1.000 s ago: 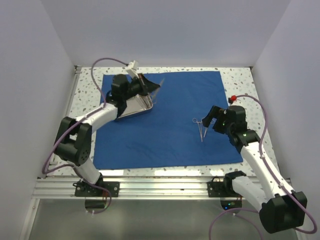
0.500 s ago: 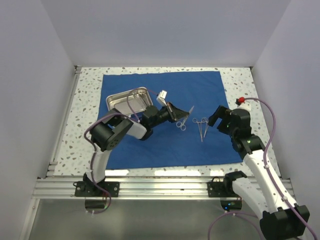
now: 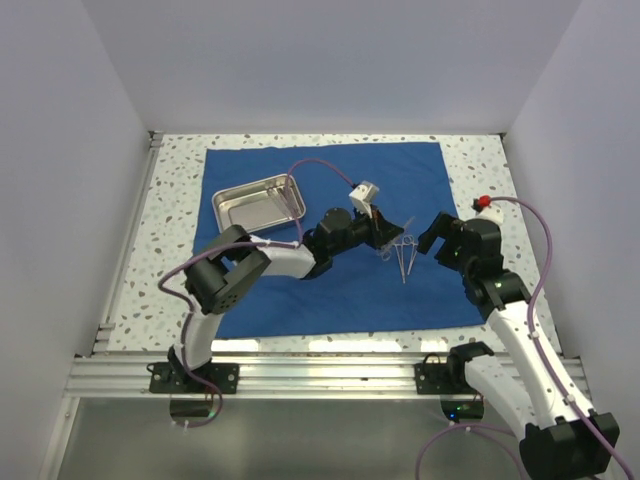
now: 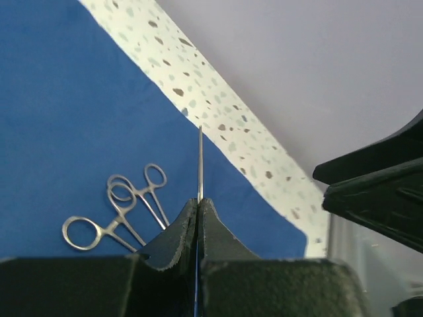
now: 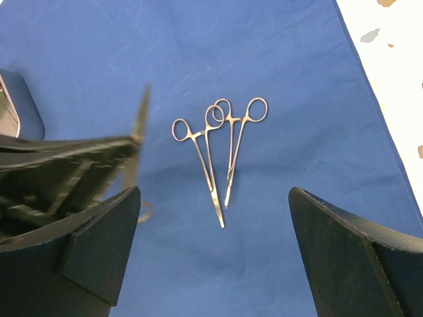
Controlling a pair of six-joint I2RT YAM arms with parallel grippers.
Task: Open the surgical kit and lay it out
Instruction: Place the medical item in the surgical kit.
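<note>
— Where is the kit?

— The blue cloth [image 3: 330, 290] lies spread flat on the speckled table [image 3: 175, 200]. The steel tray [image 3: 255, 203] sits on its far left part, open side up. Two ring-handled forceps [image 5: 218, 152] lie right of the cloth's middle. They rest side by side with their rings overlapping and their tips close together, pointing at the near edge.

— And your hands?

— My left gripper [image 4: 199, 205] reaches across the cloth to a spot just beside the forceps' rings. Its fingers are pressed together on a slim silver instrument [image 4: 200, 165], which sits crosswise in the fingertips. I see that piece edge-on, so I can't tell what kind it is, but it is held clear of the cloth.

— The right one?

— My right gripper [image 3: 430, 236] hangs near the forceps on their right side. Its jaws are spread wide with nothing between them, and it is apart from the forceps.

— And the tray?

— Well apart from both grippers.
</note>
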